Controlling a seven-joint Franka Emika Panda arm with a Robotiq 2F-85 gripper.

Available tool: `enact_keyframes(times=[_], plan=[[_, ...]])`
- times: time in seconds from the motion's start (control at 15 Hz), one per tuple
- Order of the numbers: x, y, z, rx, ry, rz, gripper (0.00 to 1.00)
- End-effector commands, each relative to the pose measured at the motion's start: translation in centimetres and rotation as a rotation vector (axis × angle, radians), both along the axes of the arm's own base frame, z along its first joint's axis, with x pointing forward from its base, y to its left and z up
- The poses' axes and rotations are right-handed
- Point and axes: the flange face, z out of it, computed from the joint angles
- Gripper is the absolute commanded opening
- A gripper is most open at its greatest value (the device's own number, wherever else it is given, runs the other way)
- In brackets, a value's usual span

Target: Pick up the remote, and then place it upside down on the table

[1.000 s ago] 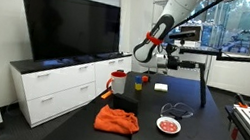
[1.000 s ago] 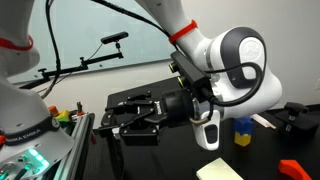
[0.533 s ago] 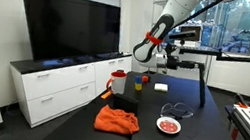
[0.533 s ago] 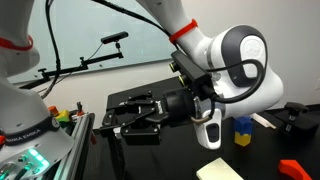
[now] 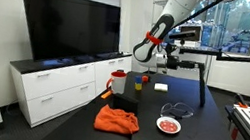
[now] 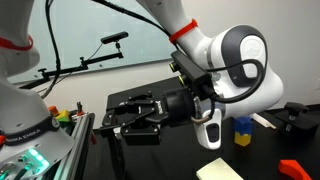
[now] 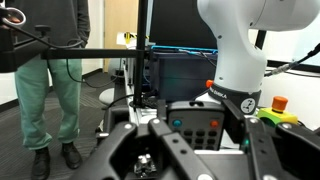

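Seen from the wrist, the black gripper fills the bottom of the view with its two fingers closed on a dark object, holding it. Beyond it a white robot arm rises at the right, and a person in green trousers stands at the left by a dark horizontal bar. In an exterior view the gripper points sideways, held in the air above the table, with the wrist's large white joint behind it. A blue and yellow block and a white pad lie on the black top near the front edge. In an exterior view from further off, an orange cloth is bunched at the near corner of the table. A white dish with red things in it sits just beside the cloth. Further back a small flat white rectangle lies on the top, and the gripper hangs above that far end. Against the wall stands a low white drawer cabinet with a large dark television on it. The remote is the dark object held between the gripper's fingers
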Motion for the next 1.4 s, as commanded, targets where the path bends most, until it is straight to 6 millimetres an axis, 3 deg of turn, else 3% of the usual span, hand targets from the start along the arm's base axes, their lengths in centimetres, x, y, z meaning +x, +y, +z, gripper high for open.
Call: enact_keyframes(times=[0.0, 0.07, 0.4, 0.8, 1.33], plan=[[0.1, 0.0, 0.0, 0.0, 0.001, -0.001, 0.57], [0.1, 0.0, 0.0, 0.0, 0.001, -0.001, 0.32], [0.2, -0.3, -1.1, -0.013, -0.001, -0.008, 0.32], [0.2, -1.2, -4.0, -0.039, -0.033, -0.011, 0.32], [1.8, -2.2, -4.5, -0.068, -0.095, -0.077, 0.32]])
